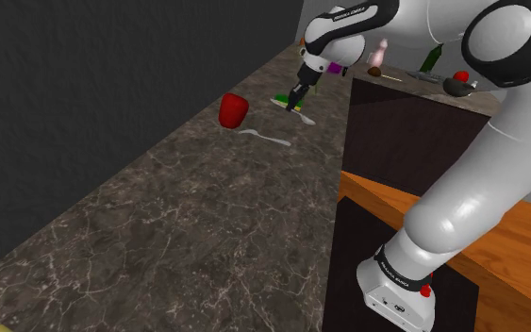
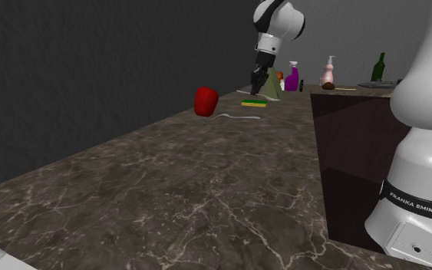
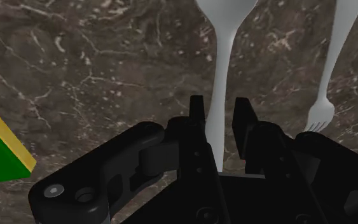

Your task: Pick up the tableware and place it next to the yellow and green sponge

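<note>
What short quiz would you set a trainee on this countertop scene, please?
1. True or false: the fork lies on the counter, apart from the gripper.
2. What colour is the object standing near the sponge? A blue, B red, C white.
3. What runs between the gripper's fingers?

Key: 1 true; 2 B; 3 the handle of the spoon.
</note>
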Action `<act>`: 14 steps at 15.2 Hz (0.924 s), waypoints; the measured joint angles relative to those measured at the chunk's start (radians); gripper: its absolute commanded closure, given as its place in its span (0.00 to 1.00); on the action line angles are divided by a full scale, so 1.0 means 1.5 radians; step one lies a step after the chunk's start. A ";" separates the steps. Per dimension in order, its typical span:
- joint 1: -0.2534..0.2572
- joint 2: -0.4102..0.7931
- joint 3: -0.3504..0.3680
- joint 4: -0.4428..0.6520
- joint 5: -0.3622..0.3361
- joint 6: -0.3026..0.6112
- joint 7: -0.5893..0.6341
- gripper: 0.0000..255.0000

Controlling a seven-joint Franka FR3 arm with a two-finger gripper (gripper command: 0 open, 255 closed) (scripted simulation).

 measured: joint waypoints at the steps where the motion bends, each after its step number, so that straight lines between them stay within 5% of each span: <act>1: -0.009 0.008 -0.007 0.015 0.001 -0.010 -0.014 1.00; 14: -0.123 0.180 -0.072 0.256 0.032 -0.126 -0.177 1.00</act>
